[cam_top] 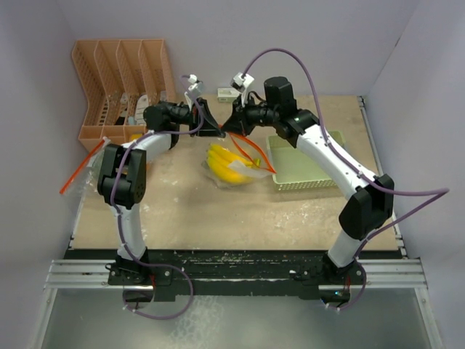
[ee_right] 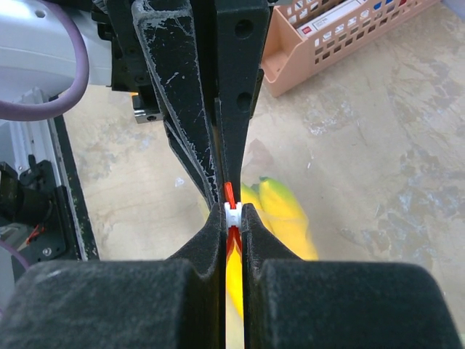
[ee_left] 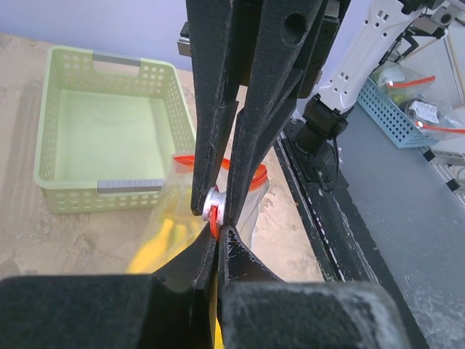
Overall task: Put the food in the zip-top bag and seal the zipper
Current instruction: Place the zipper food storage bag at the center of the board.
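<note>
Left gripper [ee_left: 216,216]: jaws pinched tight on the orange zipper [ee_left: 183,156] at the bag's mouth.
Right gripper [ee_right: 231,218]: jaws clamped on the same zipper, at its white slider [ee_right: 231,213].
Zip-top bag [cam_top: 243,177]: clear, held by its top edge between both grippers, mid-worktop [cam_top: 218,218].
Bananas [cam_top: 227,163]: yellow bunch, inside the bag.
Basket [cam_top: 301,182]: pale green, perforated, just right of the bag.
File rack [cam_top: 120,80]: orange, far left corner.

Left claw [ee_left: 216,218], right claw [ee_right: 231,211] pinched closed, tips facing, close together.
</note>
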{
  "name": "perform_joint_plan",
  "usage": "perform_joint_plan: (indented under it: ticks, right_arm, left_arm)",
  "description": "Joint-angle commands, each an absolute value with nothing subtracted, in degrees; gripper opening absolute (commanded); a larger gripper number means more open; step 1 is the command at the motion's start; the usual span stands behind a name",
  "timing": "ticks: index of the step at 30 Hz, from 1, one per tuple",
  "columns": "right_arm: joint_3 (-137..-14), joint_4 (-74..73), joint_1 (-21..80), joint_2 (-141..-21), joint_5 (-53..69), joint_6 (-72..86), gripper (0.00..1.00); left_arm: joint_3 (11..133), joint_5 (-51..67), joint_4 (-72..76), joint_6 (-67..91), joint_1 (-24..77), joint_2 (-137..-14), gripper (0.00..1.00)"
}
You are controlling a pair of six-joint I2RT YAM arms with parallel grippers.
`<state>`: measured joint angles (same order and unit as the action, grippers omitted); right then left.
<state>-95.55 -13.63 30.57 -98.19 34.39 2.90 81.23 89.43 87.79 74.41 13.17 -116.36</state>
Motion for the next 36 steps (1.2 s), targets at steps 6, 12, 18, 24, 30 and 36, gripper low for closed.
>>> perform_joint_plan:
  ticks: [6,12,18,24,30,36]
  right_arm:
    - [-92.18,-15.29,30.63,-94.21,25.44,0.18,0.00]
    - [-89.04,-16.32,30.25,-90.82,22.47,-2.22,0.00]
    - [-85.29,-17.80,29.80,-88.55,21.13,-2.41,0.00]
    - [-76.20,-17.05,29.75,-82.64,18.85,1.13,0.00]
    - [-71.16,-18.90,29.79,-76.65,15.65,3.51,0.01]
    - [-69.50,-19.62,29.79,-74.97,14.97,4.32,0.08]
  left_arm:
    - [85.34,88.07,94.48,76.48,10.64,-116.03,0.00]
    - [86.95,85.05,94.48,77.67,8.38,-116.62,0.00]
    - [88.59,82.08,94.48,79.08,5.36,-116.47,0.00]
    - [88.12,71.71,94.48,80.64,-1.13,-117.00,0.00]
    - [87.72,67.84,94.48,81.53,-4.92,-117.57,0.00]
    - [85.90,67.33,94.48,81.78,-5.01,-117.86,0.00]
